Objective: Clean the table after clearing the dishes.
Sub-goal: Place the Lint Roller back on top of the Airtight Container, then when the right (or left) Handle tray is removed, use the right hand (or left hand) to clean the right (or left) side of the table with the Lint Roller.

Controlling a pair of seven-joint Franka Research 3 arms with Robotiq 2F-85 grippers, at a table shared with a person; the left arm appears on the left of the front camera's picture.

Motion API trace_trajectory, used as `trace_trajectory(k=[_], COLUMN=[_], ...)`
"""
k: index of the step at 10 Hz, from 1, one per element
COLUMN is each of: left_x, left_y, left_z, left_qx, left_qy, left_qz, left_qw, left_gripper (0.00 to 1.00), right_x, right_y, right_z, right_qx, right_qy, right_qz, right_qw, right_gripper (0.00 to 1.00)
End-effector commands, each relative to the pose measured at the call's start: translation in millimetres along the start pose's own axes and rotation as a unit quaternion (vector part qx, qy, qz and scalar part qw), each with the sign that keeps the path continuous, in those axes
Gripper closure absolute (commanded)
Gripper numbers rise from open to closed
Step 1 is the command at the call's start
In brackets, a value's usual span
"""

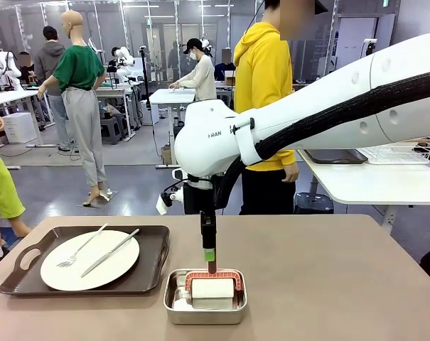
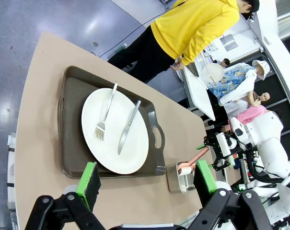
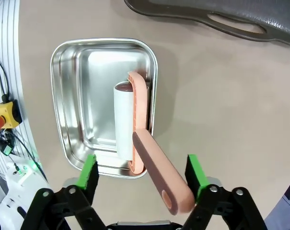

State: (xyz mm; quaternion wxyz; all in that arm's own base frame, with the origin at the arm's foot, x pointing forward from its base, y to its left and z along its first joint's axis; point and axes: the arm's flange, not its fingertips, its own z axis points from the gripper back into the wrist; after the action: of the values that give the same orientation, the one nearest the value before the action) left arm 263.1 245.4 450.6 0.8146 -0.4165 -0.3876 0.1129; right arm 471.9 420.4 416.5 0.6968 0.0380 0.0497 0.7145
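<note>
While right jaws gape wide astride roller handle, left jaws gape empty; facing plate.

The one piece of print that can be read is on the right arm, in the front view. It is a line of small dark capitals on the rounded white casing just above the wrist. The letters FRAN are legible. The word runs on to the right, where a white band and a black cable cross the casing and hide its end. Other markings in the room behind are too small or too blurred to read.
</note>
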Motion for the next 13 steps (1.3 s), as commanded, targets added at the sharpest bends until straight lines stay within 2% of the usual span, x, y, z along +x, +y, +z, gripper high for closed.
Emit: trace_trajectory(k=[1, 2, 13], left_x=[0.1, 0.1, 0.1], left_y=[1.6, 1.6, 1.6], left_z=[1.9, 1.9, 1.9], left_qx=[0.0, 0.0, 0.0], left_qy=[0.001, 0.001, 0.001], left_qz=[-0.006, -0.006, -0.006], left_qw=[1.0, 1.0, 1.0], left_gripper=[0.0, 0.0, 0.0], right_x=[0.0, 0.0, 0.0], right_y=[-1.0, 0.0, 0.0], right_z=[-2.3, 0.0, 0.0], right_qx=[-0.019, 0.0, 0.0], right_qy=[0.018, 0.0, 0.0], right_qz=[0.007, 0.0, 0.0], right_qw=[1.0, 1.0, 1.0], right_gripper=[0.0, 0.0, 0.0])
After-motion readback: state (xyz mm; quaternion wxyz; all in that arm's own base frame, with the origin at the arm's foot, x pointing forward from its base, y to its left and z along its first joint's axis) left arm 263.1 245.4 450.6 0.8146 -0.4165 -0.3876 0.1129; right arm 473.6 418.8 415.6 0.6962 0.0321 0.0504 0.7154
